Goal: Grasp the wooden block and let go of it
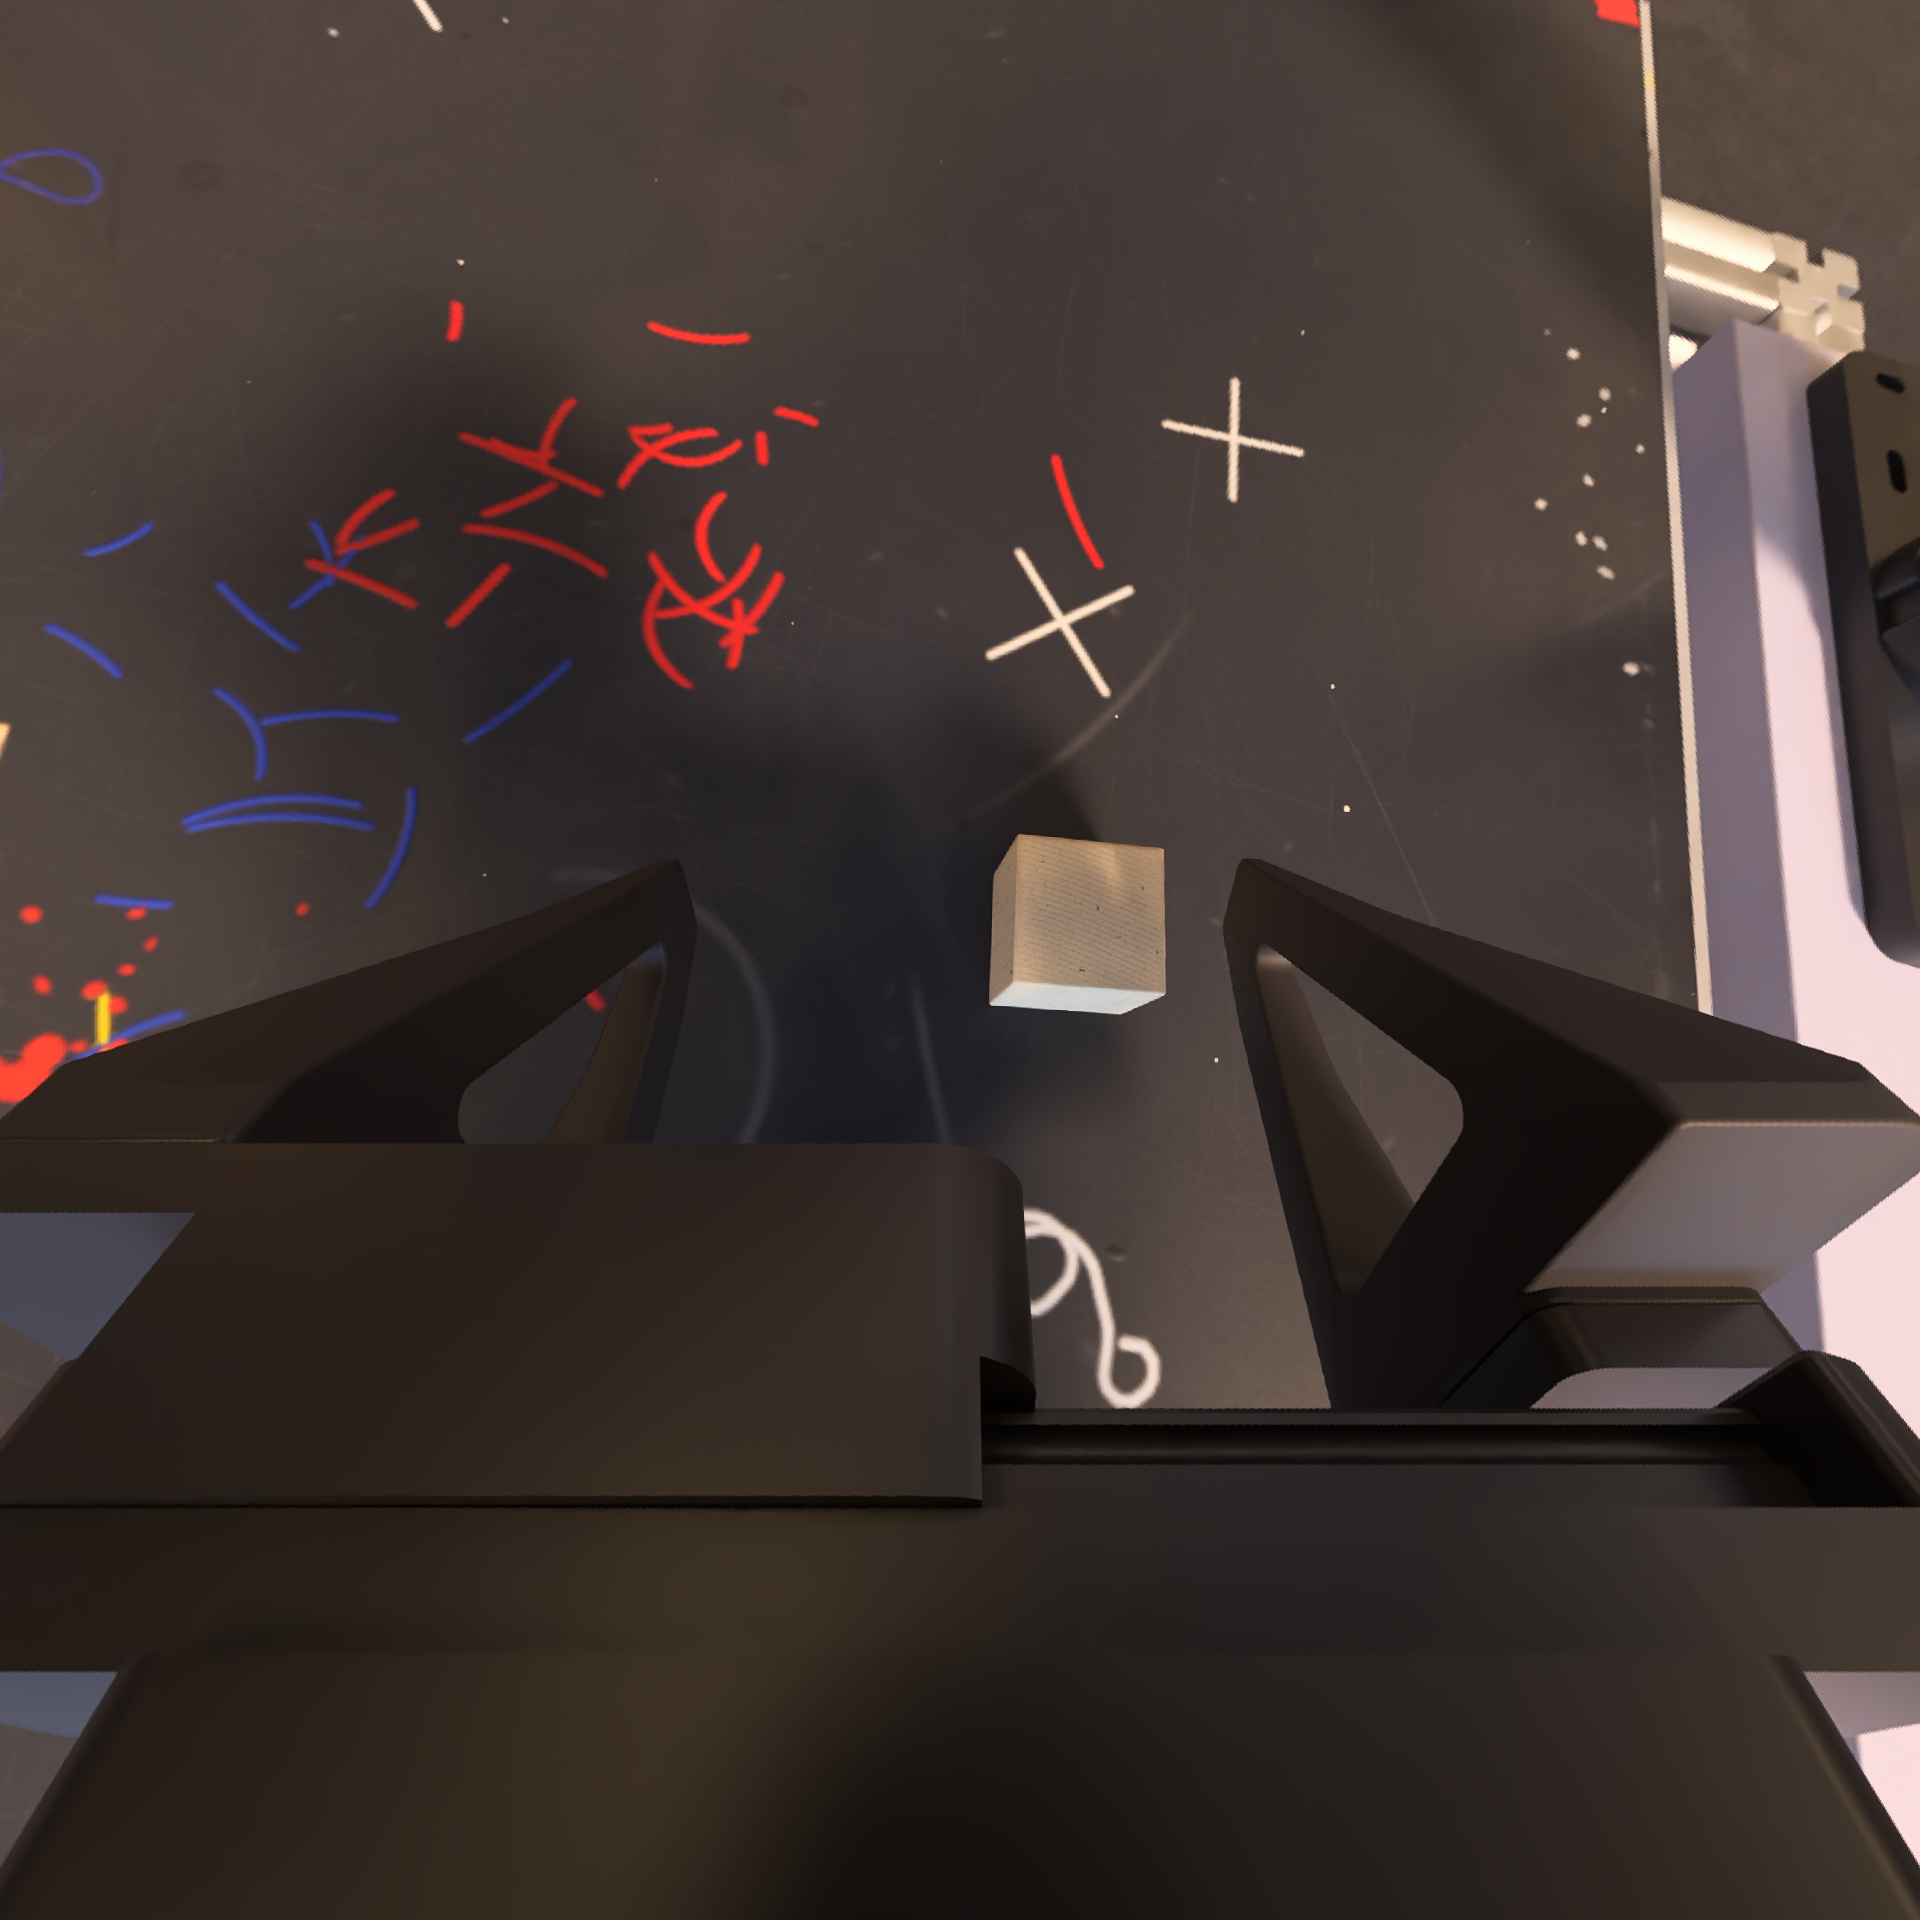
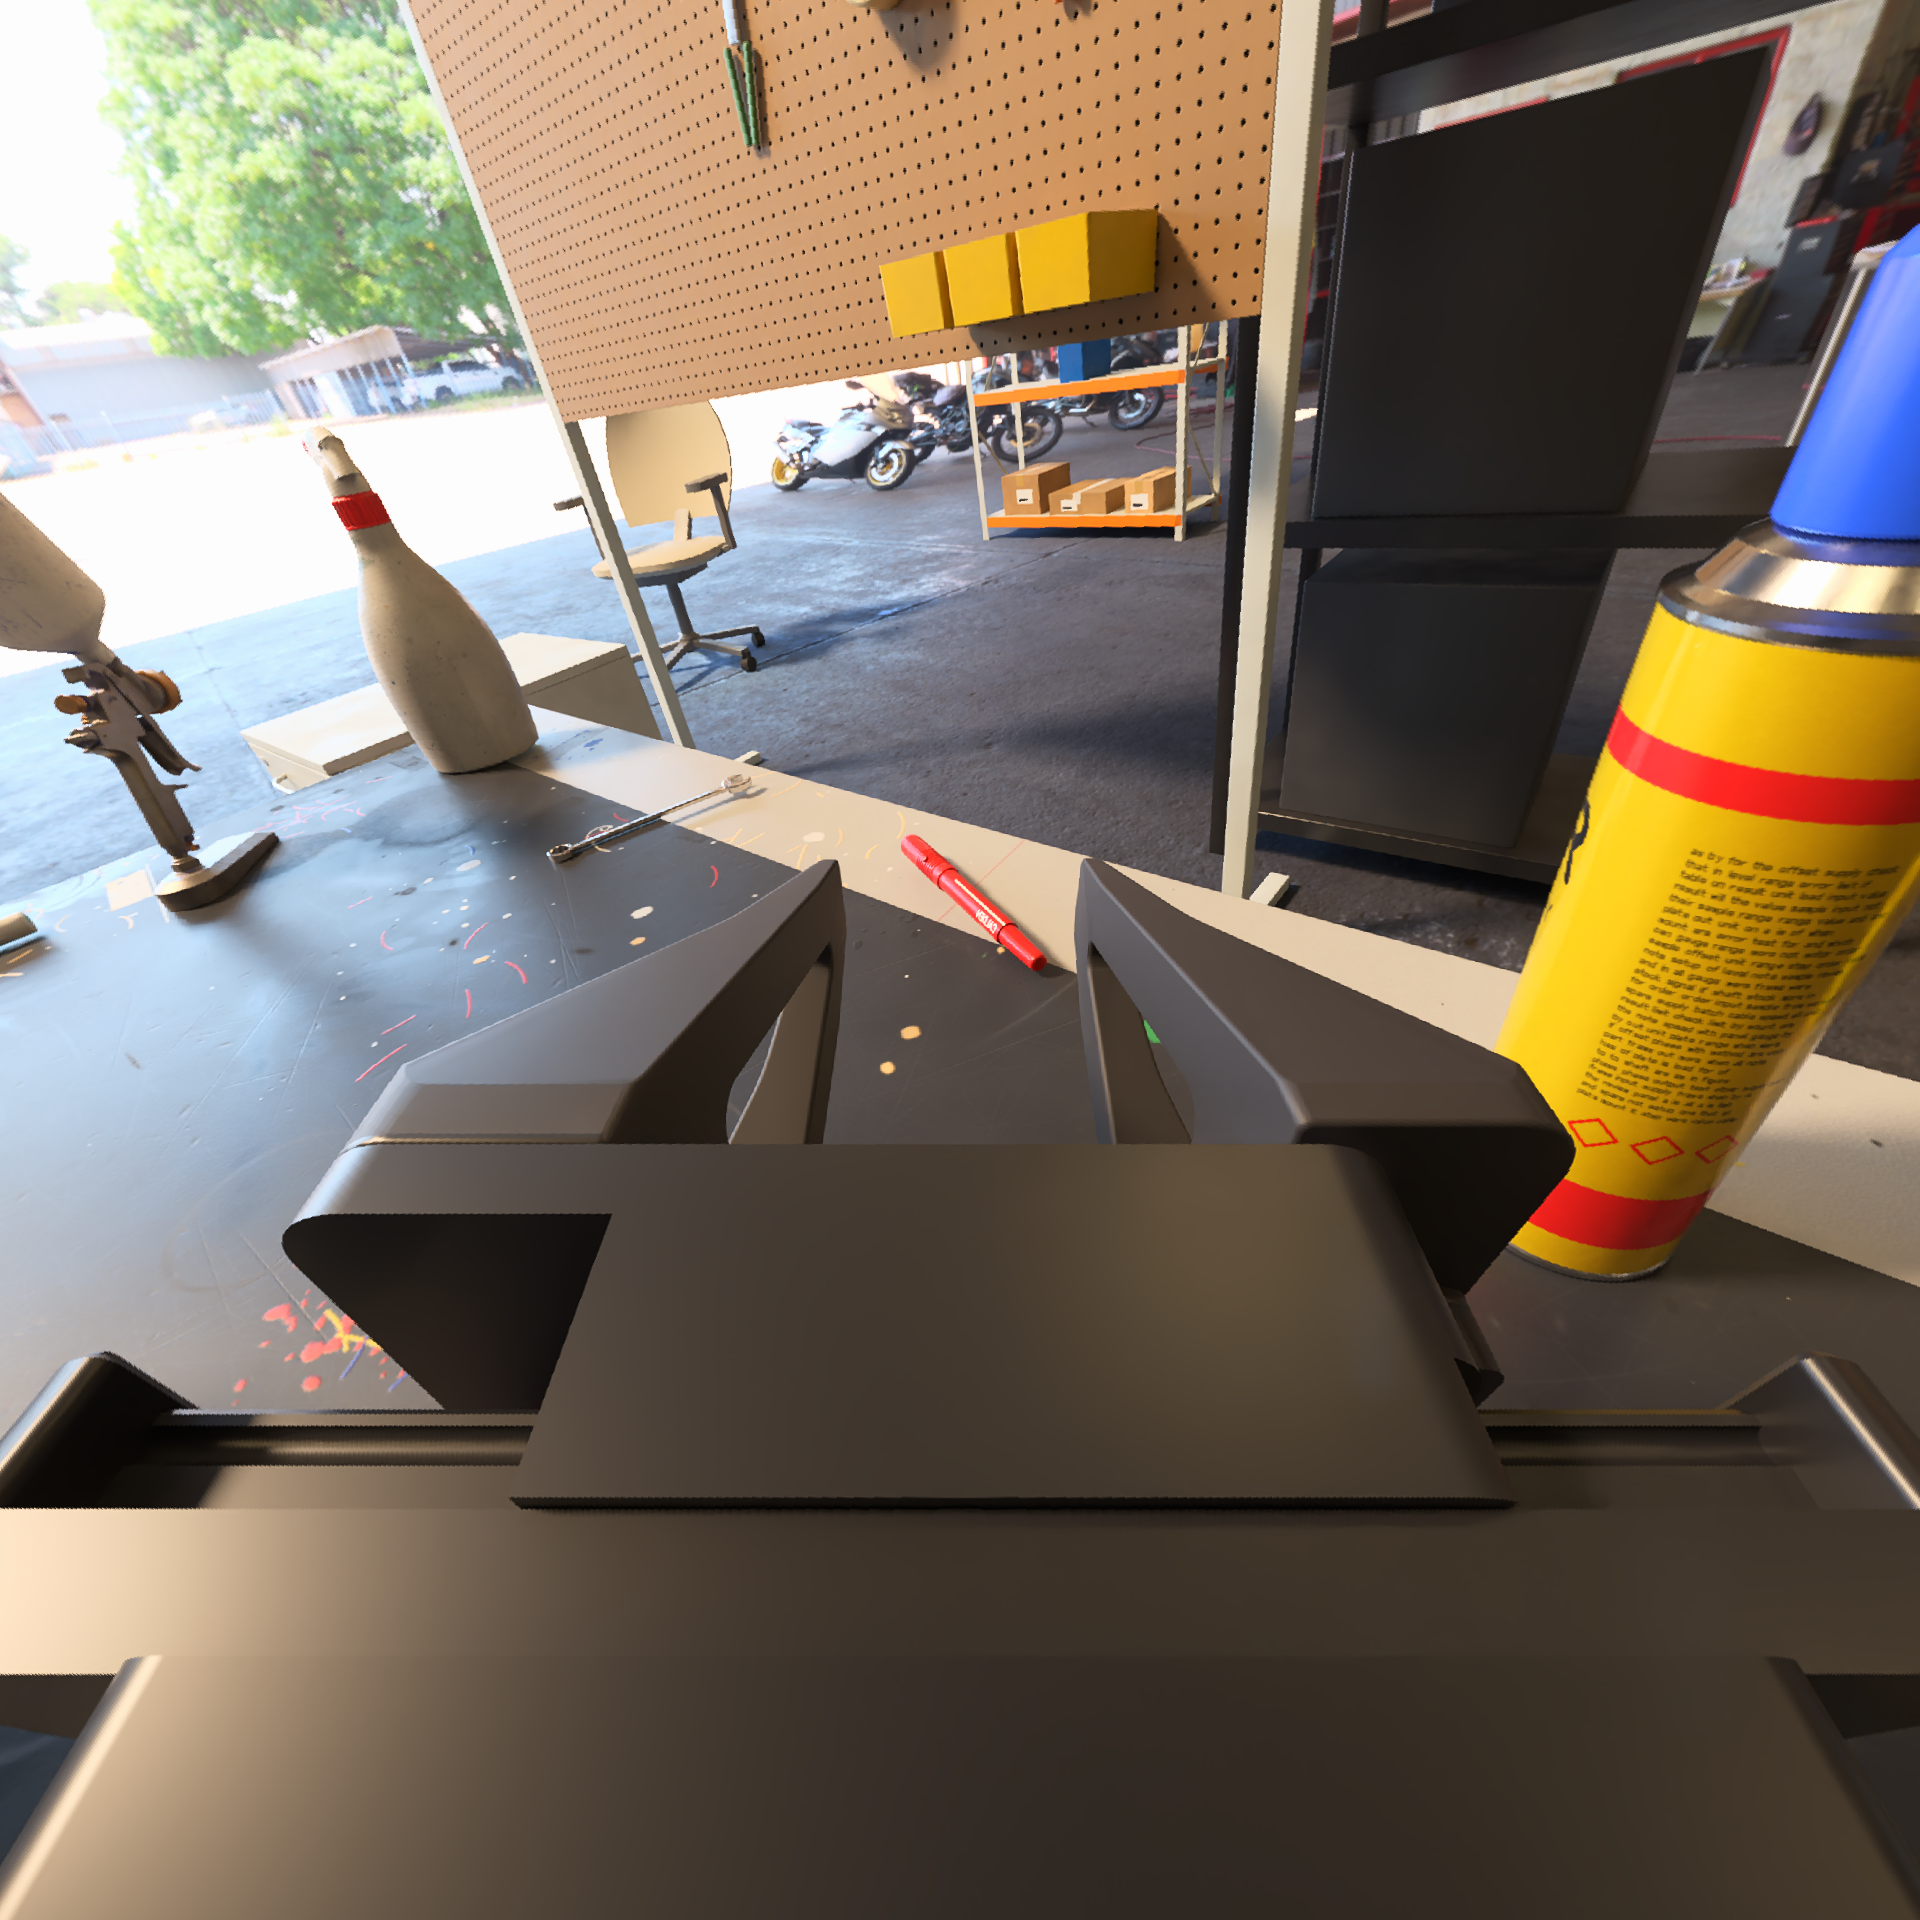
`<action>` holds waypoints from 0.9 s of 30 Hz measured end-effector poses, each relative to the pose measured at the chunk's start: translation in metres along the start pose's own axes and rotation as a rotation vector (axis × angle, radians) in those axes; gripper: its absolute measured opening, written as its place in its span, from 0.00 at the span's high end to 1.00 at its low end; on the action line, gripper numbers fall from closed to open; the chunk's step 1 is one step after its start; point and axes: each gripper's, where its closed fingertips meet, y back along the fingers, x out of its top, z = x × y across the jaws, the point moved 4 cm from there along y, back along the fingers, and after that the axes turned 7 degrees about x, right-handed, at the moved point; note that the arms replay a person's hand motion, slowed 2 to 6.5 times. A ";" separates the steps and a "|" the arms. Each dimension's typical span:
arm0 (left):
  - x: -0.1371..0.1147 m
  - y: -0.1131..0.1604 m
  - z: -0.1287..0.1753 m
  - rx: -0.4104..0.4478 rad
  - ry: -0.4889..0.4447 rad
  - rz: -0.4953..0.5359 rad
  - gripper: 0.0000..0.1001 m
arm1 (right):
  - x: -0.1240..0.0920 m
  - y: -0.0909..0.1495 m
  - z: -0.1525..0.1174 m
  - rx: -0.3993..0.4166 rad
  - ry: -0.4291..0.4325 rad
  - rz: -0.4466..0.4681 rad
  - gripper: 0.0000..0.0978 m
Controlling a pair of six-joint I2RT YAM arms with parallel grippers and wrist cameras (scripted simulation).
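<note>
The wooden block (image 1: 1078, 925) is a small pale cube lying on the dark, paint-marked table (image 1: 935, 260). In the left wrist view my left gripper (image 1: 958, 883) looks down on it, open wide. The block lies between the two fingers, closer to the right finger (image 1: 1262, 935), with a gap on both sides and nothing touching it. In the right wrist view my right gripper (image 2: 958, 878) is open with a narrower gap and holds nothing. It points across the table; the block does not show in that view.
The table's right edge (image 1: 1678, 623) and a metal frame part (image 1: 1766, 281) lie right of the block. In the right wrist view, a yellow spray can (image 2: 1745, 883) stands close at the right, with a red marker (image 2: 971, 902), wrench (image 2: 649, 818), bowling pin (image 2: 431, 634) and spray gun (image 2: 114, 707) ahead.
</note>
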 end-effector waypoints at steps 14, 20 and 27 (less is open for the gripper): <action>-0.007 -0.018 0.008 0.078 -0.100 -0.130 0.09 | 0.005 0.006 0.005 0.002 -0.059 0.048 0.61; -0.007 -0.023 0.012 0.105 -0.160 -0.145 0.10 | 0.010 0.011 0.007 -0.009 -0.045 0.065 0.62; -0.005 -0.026 0.014 0.089 -0.164 -0.148 0.13 | 0.019 0.018 0.008 -0.014 -0.049 0.104 0.62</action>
